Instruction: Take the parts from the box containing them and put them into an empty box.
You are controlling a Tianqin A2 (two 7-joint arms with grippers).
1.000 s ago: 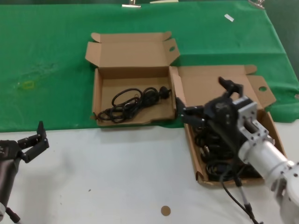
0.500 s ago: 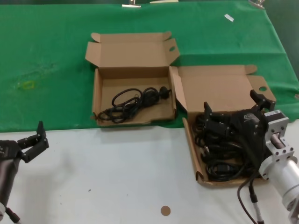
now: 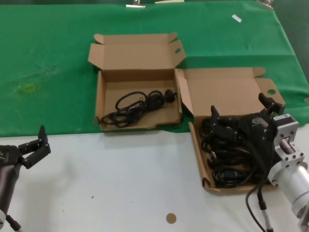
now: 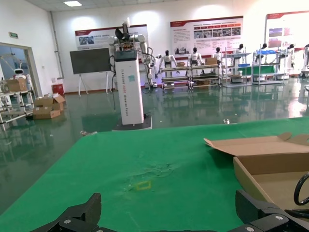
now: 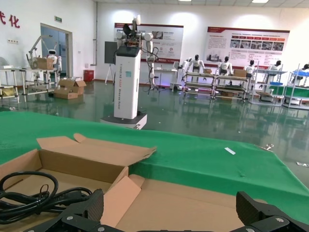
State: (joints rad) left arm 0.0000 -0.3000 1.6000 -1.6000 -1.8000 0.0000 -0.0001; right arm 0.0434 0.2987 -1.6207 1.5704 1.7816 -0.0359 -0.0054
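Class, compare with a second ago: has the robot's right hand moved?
Yes. The right hand has moved rightward, from beside the left box to over the cords in the right box.

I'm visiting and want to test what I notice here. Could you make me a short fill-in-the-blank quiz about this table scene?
1. The right gripper hangs over the box on the robot's ____ side, the one piled with black cords.
2. The other box lies on a cloth coloured ____.
3. That box holds ____ cord bundle.
4. The left gripper waits over the ____ part of the tabletop.

Missing words: right; green; one; white
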